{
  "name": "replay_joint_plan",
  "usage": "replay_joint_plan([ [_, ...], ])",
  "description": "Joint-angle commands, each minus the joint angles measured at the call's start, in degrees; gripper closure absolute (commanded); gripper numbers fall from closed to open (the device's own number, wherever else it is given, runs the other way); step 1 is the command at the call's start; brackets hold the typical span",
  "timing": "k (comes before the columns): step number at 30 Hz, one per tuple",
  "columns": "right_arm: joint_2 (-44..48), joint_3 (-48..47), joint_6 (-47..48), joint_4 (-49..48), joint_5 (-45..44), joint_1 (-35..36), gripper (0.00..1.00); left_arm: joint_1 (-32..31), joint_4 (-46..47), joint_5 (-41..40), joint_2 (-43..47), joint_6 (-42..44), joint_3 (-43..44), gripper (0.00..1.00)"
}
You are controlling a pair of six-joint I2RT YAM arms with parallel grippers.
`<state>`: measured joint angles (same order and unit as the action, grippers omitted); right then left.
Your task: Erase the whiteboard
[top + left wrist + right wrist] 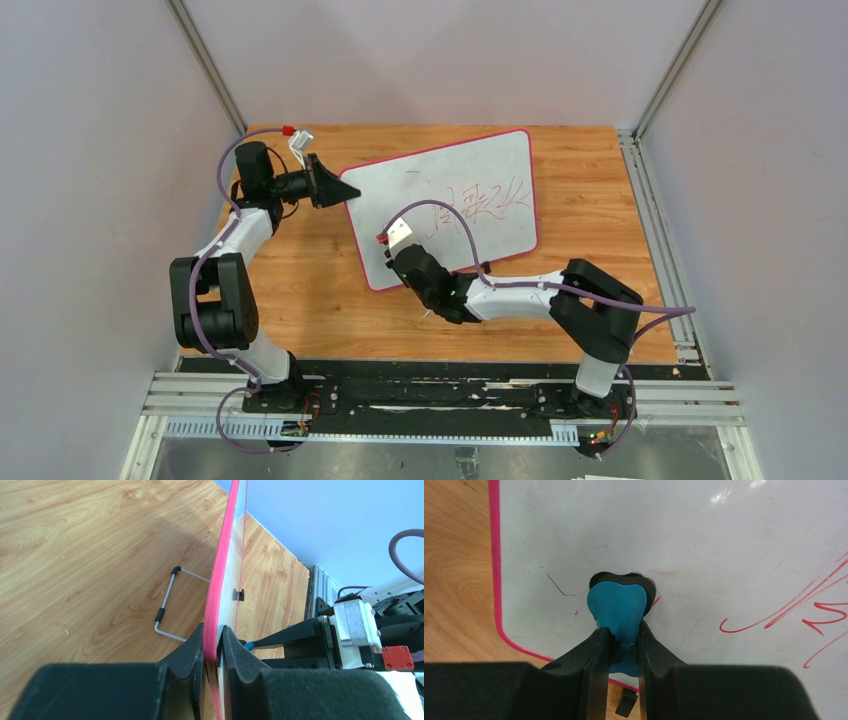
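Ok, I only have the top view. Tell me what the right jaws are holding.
Observer: A blue eraser, pinched between them; the right wrist view shows it plainly.
Operator: Say where it sits relative to the writing.
Observer: It is on the board, well left of the red marks and close to a corner.
Operator: Now confirm the left grip.
Observer: In the left wrist view, the left jaws are shut on the board's pink rim, one pad on each face.
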<state>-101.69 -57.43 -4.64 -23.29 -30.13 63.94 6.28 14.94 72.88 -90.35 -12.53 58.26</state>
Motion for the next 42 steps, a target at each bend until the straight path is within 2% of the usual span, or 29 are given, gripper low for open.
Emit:
replay_joint_plan([
  [1,2.74,2.74,0.03,-1.7,-2.55,-3.18,0.99,-0.07,1.23,-0.95,1.01,3.31,-0.52,1.0],
  [14,14.55,9.69,1.87,-0.62,-3.42,-14.46,0.99,0.4,1.22,-0.64,0.92,3.35,-0.52,1.0],
  [20,12.87,7.94,-0.68,-0.69,0.6,-13.58,0.99,0.36,1.23,-0.72,0.69,3.22,-0.34,1.0],
  [32,0.29,-5.78,1.29,-0.76,0.49,-2.6,0.99,0.43,1.23,-0.47,0.85,3.05,-0.49,1.0],
  [37,1.31,-5.0,3.48,-0.33,-2.35,-4.02,0.99,0.4,1.23,-0.21,0.9,3.21,-0.69,1.0],
  [42,5.67,-0.73,4.21,-0.05,-2.66,-10.04,0.99,0.43,1.23,-0.02,0.87,3.2,-0.69,1.0],
])
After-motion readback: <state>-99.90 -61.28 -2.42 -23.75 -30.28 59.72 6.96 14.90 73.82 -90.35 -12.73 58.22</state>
